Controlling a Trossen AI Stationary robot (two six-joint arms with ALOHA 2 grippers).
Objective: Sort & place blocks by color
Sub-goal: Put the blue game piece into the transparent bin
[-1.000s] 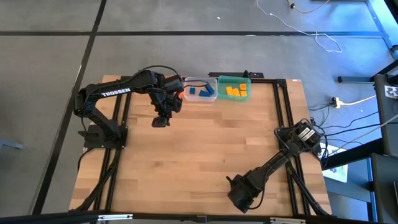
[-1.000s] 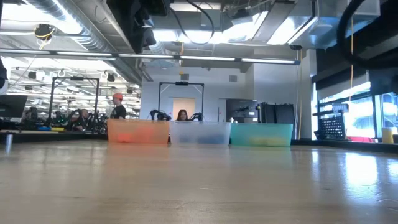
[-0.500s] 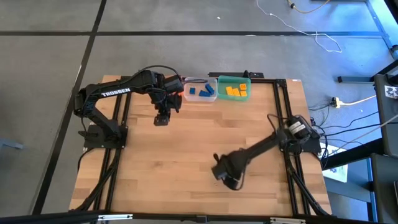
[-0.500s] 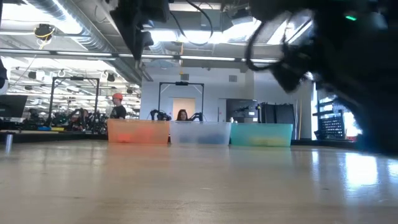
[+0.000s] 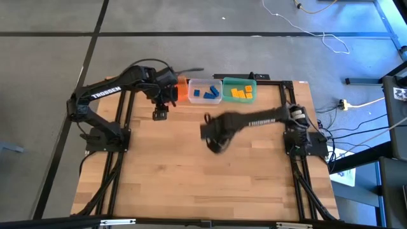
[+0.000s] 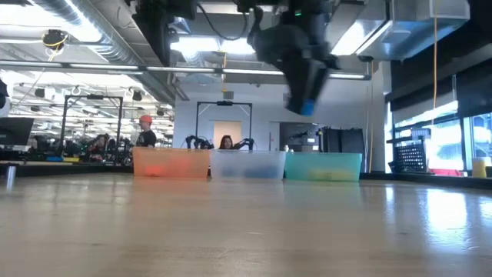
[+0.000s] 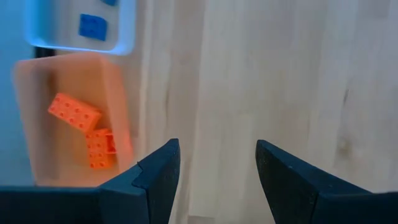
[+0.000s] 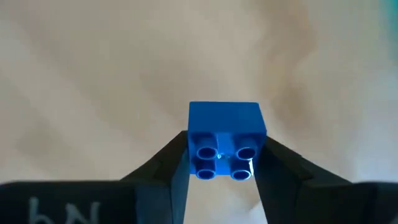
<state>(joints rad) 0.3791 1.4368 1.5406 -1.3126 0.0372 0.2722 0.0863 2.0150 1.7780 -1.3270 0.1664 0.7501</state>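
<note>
1. Blocks mostly lie sorted: orange ones (image 7: 74,112) in the orange tub (image 7: 37,168), blue in the clear tub (image 5: 205,92), yellow in the green tub (image 5: 240,91).
2. Right gripper (image 8: 219,163) hangs above the counter (image 5: 191,178), fingers clamped on a blue block (image 8: 224,134).
3. Left gripper (image 7: 214,168), fingers spread and empty, hovers beside the orange tub.
4. Next, I judge: carry the block over the clear tub and release.

Blue block (image 8: 224,140) held aloft, others (image 5: 241,93) in tubs
</note>
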